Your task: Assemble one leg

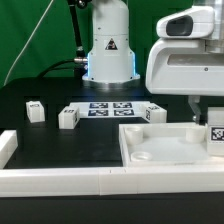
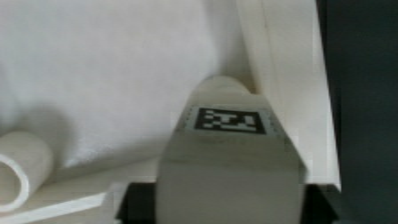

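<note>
A long white wall (image 1: 60,180) runs along the front, closest to us. Going from the exterior view's left, three small white legs stand on the black table (image 1: 60,140): one leg (image 1: 35,111), a second leg (image 1: 68,117), then a third (image 1: 153,113) past the marker board (image 1: 110,108). On the right sits the big white panel (image 1: 160,145). Above its right edge, the gripper (image 1: 214,128) pinches a tagged leg (image 2: 228,165) between its fingers (image 2: 139,200)

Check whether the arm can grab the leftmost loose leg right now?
Probably not yet: the end effector seems shut on a second leg at the white panel. The leftmost leg itself stands unobstructed on the table.
</note>
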`<state>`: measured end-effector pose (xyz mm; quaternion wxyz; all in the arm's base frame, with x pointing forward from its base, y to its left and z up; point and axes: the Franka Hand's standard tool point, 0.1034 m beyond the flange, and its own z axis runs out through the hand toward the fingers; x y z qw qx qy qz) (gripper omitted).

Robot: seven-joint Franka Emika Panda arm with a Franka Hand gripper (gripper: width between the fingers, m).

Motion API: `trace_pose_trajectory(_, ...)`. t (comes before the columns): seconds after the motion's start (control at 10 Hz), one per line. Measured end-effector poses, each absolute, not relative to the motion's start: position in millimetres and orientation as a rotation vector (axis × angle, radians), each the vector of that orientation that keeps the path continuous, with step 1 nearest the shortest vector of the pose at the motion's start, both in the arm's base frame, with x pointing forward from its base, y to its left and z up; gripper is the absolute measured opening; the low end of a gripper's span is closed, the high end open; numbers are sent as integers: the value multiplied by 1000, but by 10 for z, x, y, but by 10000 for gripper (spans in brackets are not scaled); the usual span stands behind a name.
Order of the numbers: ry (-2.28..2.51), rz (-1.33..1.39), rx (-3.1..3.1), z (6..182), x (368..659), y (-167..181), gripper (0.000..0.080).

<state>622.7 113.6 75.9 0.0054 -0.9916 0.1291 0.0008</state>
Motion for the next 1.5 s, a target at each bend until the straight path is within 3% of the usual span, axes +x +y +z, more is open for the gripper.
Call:
trace_pose_trajectory(0.1, 408, 3, -3104, 758, 6226, 1135, 291)
trace_pose_trajectory(0.3, 519, 3, -3080, 750, 6227, 1135, 291)
trace_pose_trajectory(1.0, 1791, 5, -2491, 728, 6221, 1165, 292)
trace_pose_trajectory(1.5, 2379, 49, -1925, 730, 6222, 1156, 292)
